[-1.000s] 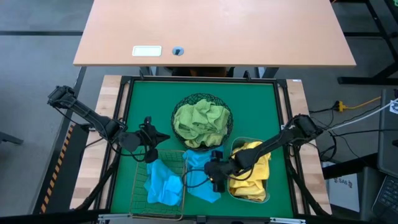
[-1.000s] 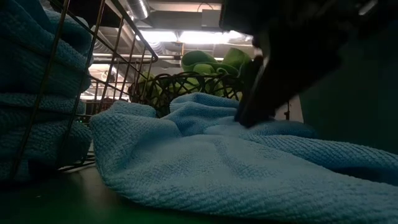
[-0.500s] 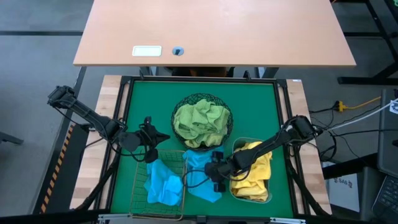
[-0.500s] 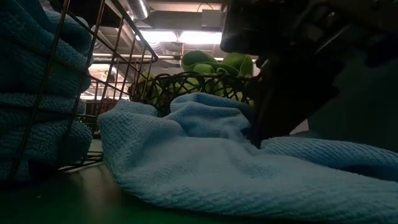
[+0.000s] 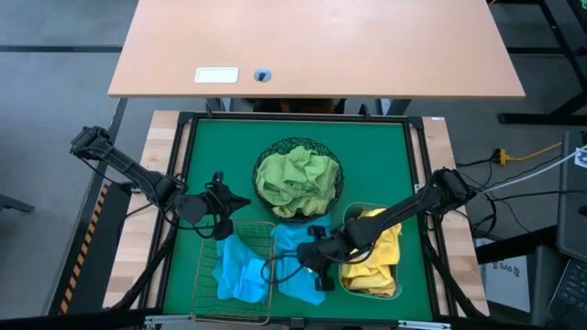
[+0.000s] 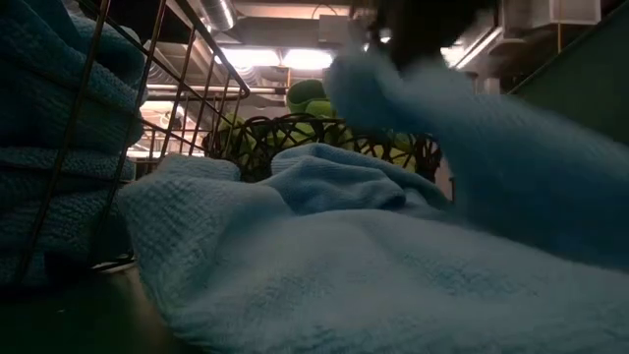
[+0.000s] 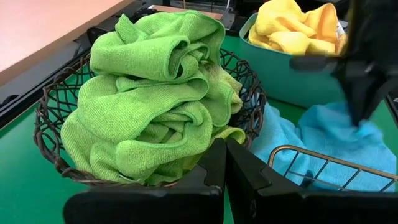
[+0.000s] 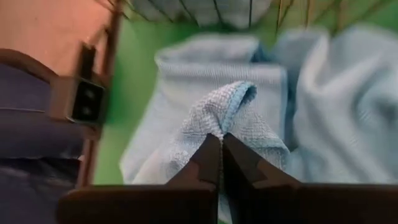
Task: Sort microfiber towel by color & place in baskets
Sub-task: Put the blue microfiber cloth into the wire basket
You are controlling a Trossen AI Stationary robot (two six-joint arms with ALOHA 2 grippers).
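Three containers on the green surface [image 5: 206, 165]: a black wire bowl [image 5: 298, 147] heaped with green cloths [image 5: 295, 181], a plastic tub [image 5: 352, 213] of yellow cloths [image 5: 378, 249], and a copper wire basket [image 5: 204, 282] holding blue cloths [image 5: 240, 268] (counts within the piles not separable). One loose blue cloth [image 5: 295, 266] lies between basket and tub. Right hand [image 5: 316, 259] is clenched on a fold of it. Left hand [image 5: 223, 213], fingers pressed together and empty, sits beside the bowl.

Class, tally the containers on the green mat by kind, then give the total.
Round black wire bowl: 1
Copper wire basket: 1
Bluish plastic tub: 1
Total: 3
Right hand grips a blue towel beside the basket; left hand hovers near the bowl.
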